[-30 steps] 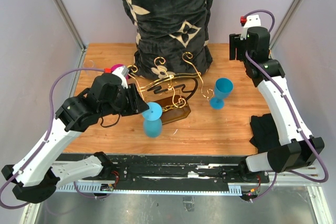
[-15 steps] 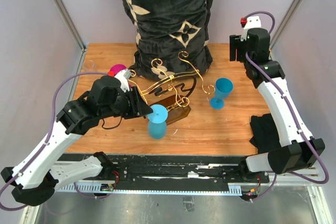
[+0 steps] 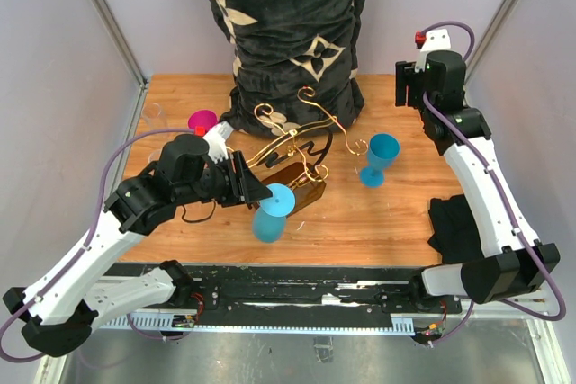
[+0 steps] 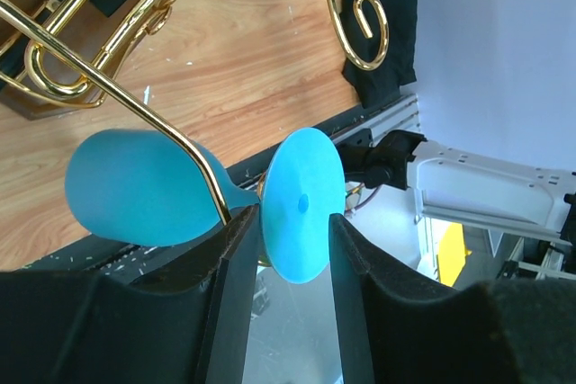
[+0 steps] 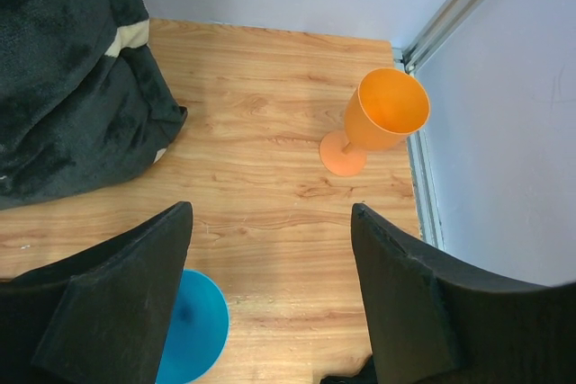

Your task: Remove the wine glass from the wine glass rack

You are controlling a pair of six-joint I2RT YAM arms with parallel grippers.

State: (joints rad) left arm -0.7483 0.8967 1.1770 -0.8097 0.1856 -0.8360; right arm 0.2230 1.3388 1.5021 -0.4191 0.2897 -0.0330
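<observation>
Wine glass, a blue one, hangs tipped on its side just left of the frame's centre in the top view, bowl toward the lower edge and round foot facing right. The left gripper is part open around it at the foot end. In the left wrist view the two black fingers flank the foot disc, with the bowl off to the left. A gold wire arm of the wine glass rack crosses in front of the bowl and meets the stem just beside the near finger. The rack leans in the middle of the wooden table, its dark brown base just right of the tipped glass.

The right gripper hovers at the upper right of the top view, its fingers spread wide with nothing between them. Below it, an orange glass stands upright by the corner wall. A second blue glass stands upright right of the rack, apart from it. A pink glass sits at the rack's upper left.
</observation>
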